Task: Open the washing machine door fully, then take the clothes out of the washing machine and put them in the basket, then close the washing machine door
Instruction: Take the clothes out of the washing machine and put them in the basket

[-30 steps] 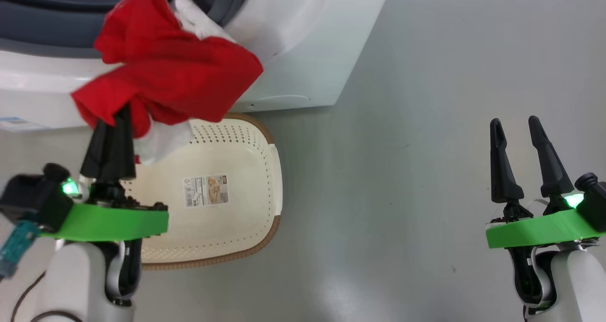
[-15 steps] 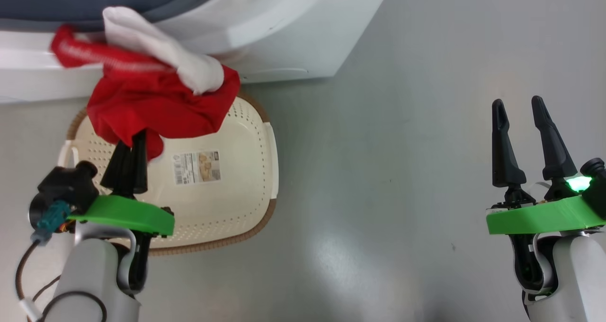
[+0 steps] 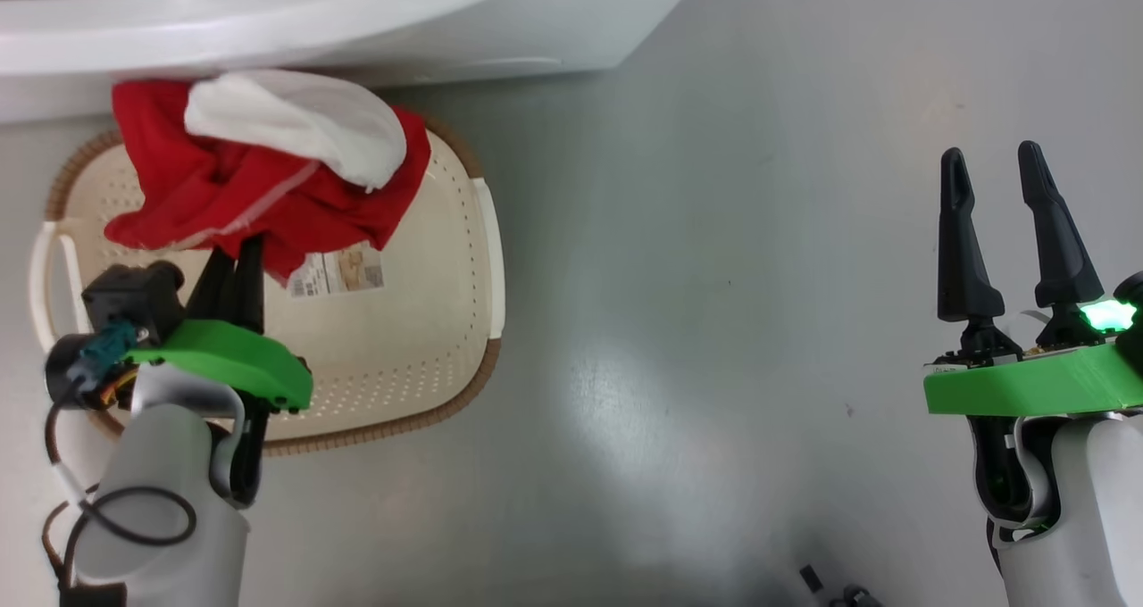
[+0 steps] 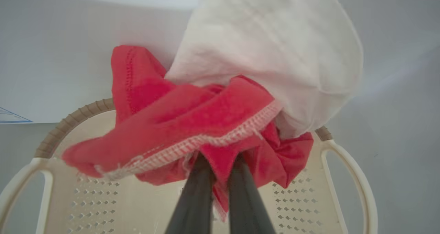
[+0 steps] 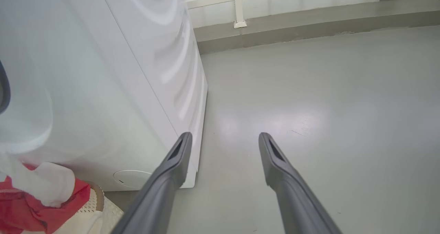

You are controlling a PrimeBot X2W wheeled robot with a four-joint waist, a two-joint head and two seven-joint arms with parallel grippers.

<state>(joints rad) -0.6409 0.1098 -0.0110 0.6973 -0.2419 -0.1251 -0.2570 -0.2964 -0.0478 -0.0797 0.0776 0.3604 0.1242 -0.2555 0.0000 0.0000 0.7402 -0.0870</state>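
While our left gripper (image 3: 237, 254) pinches the clothes (image 3: 259, 187) over the basket (image 3: 496, 259), right gripper (image 3: 991, 153) spread, we must yet drop them and shut the door; the washing machine (image 3: 357, 9) may hold more.

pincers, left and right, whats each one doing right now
Left pincer: closed, holding clothes.
Right pincer: open, holding nothing.

Left gripper (image 3: 239, 248) clamped on clothes (image 3: 259, 174) above basket (image 3: 420, 357), right gripper (image 3: 991, 174) spread, over floor (image 3: 714, 277).
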